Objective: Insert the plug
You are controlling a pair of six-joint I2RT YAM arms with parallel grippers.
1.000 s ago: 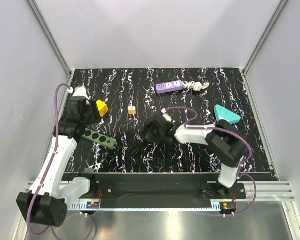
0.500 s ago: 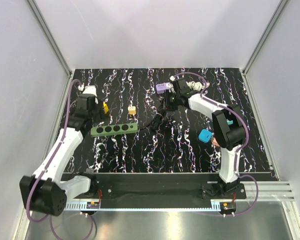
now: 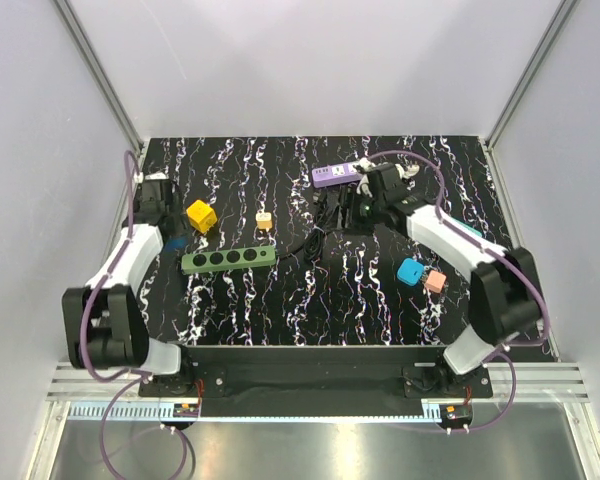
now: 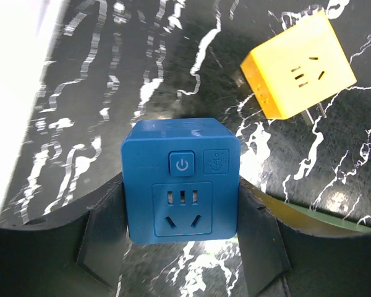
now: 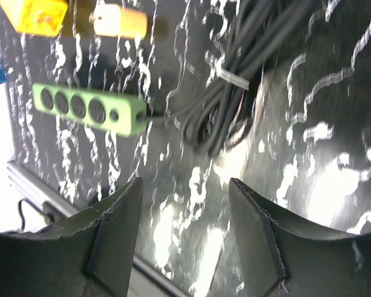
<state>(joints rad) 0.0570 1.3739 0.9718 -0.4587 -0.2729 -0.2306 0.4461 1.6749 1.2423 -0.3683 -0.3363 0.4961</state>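
Desk (image 3: 280, 310) surface of glossy black laminate with white marbled veining, seen from above and from both wrists.

The blue cube adapter (image 4: 182, 148), smooth matte plastic with rounded edges, a square power button and a socket face turned to the camera, sits squarely between the two dark fingers of the left claw (image 4: 182, 204). The fingers press against its left and right sides, so this claw is closed on the cube, at the 9 o'clock edge of the desk.

A yellow cube adapter (image 4: 297, 71) of the same shape, metal prongs showing, lies at about 1 o'clock from the held cube, apart from it.

The green power strip (image 3: 229, 258), a long flat bar with a row of round sockets, lies at about 3 o'clock from the left claw, its left end close beside it.

The right claw (image 5: 182, 235) stands open with nothing between its fingers, above a coiled black cable (image 5: 235, 74) that runs to the end of the green strip. A purple strip (image 3: 340, 173) lies at 12 o'clock.

Against the frame half a second earlier, the left arm has drawn back towards 9 o'clock, leaving the yellow cube uncovered. The green strip is unmoved.
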